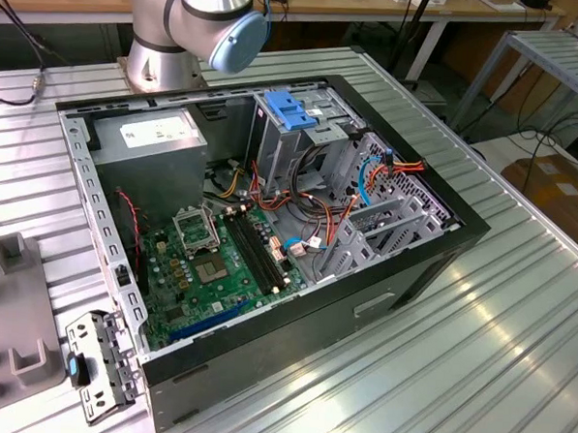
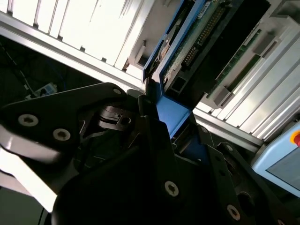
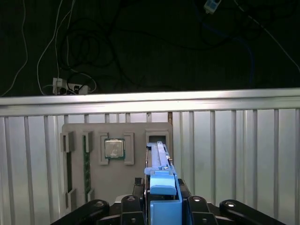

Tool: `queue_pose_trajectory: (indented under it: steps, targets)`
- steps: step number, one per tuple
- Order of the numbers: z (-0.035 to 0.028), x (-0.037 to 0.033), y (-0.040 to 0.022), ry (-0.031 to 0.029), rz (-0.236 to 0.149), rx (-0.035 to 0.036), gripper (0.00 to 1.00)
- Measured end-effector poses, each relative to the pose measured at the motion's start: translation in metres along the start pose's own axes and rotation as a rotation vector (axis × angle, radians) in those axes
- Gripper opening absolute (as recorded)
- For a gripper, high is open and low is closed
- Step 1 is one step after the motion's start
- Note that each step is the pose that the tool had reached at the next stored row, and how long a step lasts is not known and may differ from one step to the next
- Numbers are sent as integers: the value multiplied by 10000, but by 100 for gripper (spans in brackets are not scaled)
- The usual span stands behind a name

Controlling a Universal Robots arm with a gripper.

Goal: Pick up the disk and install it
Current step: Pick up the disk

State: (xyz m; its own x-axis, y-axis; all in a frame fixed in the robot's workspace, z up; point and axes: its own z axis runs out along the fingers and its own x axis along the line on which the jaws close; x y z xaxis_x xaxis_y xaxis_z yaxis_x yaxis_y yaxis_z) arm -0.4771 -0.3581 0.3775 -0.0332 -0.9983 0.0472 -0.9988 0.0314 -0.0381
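The ribbed aluminium table (image 1: 516, 316) carried the black open computer case (image 1: 362, 308), and beside it a flat grey fixture plate (image 1: 37, 305) lay on the slats. The silver-grey hard disk with blue plastic rails (image 3: 159, 154) stood edge-on over that plate, outside the case, clamped by its blue carrier in the closed black claw (image 3: 162, 204). Judging by this, the lift wanted a centred, square hold, with the disk's green circuit board (image 2: 187, 51) touching nothing

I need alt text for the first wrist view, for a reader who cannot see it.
The gripper holds the disk edge-on, its fingers shut on the blue rail. Beyond it, a grey tray with a processor chip lies on a ribbed metal table.
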Motion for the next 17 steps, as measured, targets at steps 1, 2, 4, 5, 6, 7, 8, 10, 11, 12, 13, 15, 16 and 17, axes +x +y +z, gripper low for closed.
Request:
queue_pose_trajectory:
  steps: [1,2,4,5,6,7,8,10,11,12,13,15,16,17]
  targets:
    - [-41,2,-2,10,-3,-1,37]
    - [-71,4,-3,15,-5,-1,37]
    - [-131,6,-5,19,-7,0,37]
    - [-159,8,-6,21,-9,0,37]
    - [-178,8,-7,22,-10,0,37]
    - [-210,10,-8,22,-11,0,37]
    - [-240,12,-9,22,-13,1,37]
    - [-244,12,-9,21,-17,3,37]
    - [-245,12,-10,22,-18,1,37]
    - [-246,12,-10,22,-19,1,37]
    - [-246,12,-10,22,-21,0,37]
    - [-250,12,-9,22,-23,-1,37]
    - [-255,12,-9,23,-24,-1,37]
    - [-260,12,-10,22,-25,0,37]
